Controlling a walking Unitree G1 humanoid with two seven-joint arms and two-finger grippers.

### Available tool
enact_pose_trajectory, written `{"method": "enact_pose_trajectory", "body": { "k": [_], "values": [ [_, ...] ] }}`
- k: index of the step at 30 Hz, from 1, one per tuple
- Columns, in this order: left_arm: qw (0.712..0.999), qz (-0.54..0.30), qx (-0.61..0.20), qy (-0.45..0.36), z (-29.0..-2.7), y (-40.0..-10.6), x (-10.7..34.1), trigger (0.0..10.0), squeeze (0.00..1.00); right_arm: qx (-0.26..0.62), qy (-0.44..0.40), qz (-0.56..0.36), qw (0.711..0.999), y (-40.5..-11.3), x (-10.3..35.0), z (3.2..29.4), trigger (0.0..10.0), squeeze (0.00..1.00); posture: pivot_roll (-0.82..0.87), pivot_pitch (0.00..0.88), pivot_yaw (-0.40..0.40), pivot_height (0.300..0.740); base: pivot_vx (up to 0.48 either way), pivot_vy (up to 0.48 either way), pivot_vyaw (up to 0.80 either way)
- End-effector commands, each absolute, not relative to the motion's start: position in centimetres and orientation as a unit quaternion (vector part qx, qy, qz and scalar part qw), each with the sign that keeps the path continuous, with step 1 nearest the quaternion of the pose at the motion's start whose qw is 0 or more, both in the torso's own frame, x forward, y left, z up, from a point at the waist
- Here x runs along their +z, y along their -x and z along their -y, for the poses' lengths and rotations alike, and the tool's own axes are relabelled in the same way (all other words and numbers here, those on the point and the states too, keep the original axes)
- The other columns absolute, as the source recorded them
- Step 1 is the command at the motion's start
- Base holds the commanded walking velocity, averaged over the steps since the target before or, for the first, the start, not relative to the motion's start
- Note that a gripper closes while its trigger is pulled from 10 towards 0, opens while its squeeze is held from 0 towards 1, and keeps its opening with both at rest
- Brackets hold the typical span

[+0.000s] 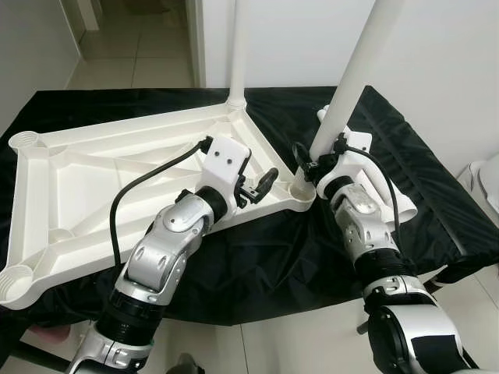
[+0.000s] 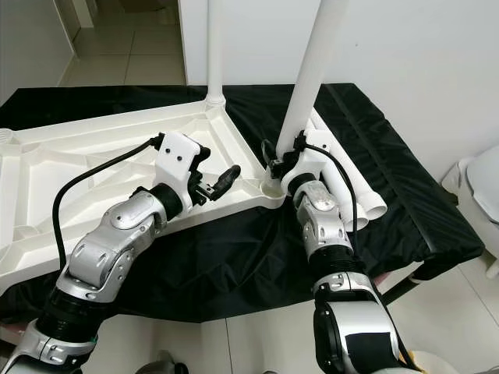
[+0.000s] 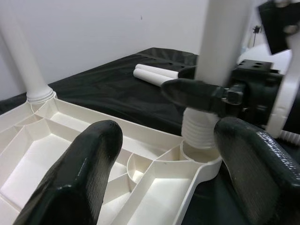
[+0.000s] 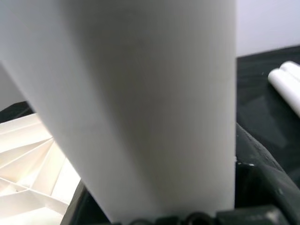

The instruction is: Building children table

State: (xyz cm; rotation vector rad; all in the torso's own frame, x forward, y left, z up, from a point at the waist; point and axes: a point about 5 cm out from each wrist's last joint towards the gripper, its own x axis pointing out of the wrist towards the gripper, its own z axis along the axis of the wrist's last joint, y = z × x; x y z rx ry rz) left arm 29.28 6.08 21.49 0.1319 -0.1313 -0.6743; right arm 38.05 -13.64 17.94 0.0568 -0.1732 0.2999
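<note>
Right claw (image 1: 312, 165) clamps a smooth white tubular leg (image 1: 355, 74) over the ribbed tabletop's (image 1: 93, 175) corner socket; left claw (image 1: 257, 185) gapes empty.

**Lighting and picture quality**

Room evenly lit, soft and diffuse; source not visible. Head views sharp, no motion blur. White table top (image 1: 86, 171) near overexposure, its ribs still readable by faint grey shading. Black cloth (image 1: 257, 257) swallows detail; soft sheen on folds toward its front edge. Mild glare on the silver arm shells. Left wrist view: near fingers (image 3: 79, 173) blurred, background crisp. Right wrist view: white leg (image 4: 140, 108) very close, defocused, shaded grey.
</note>
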Motion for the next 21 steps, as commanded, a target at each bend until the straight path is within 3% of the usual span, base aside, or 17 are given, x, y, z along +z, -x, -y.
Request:
{"method": "enact_pose_trajectory", "body": {
  "k": [1, 21],
  "values": [
    [0.934, 0.07, -0.342, -0.075, -5.7, -28.8, 21.4, 10.0, 0.0, 0.149, -0.026, 0.092, 0.984, -38.3, 18.1, 13.4, 10.0, 0.0, 0.03, 0.053, -0.028, 0.74, 0.0, 0.0, 0.0],
    [0.932, 0.073, -0.347, -0.078, -5.5, -27.9, 21.7, 10.0, 0.0, 0.143, -0.019, 0.061, 0.988, -38.1, 16.1, 13.1, 10.0, 0.0, 0.02, 0.091, -0.028, 0.74, 0.0, 0.0, 0.0]
  ]
}}
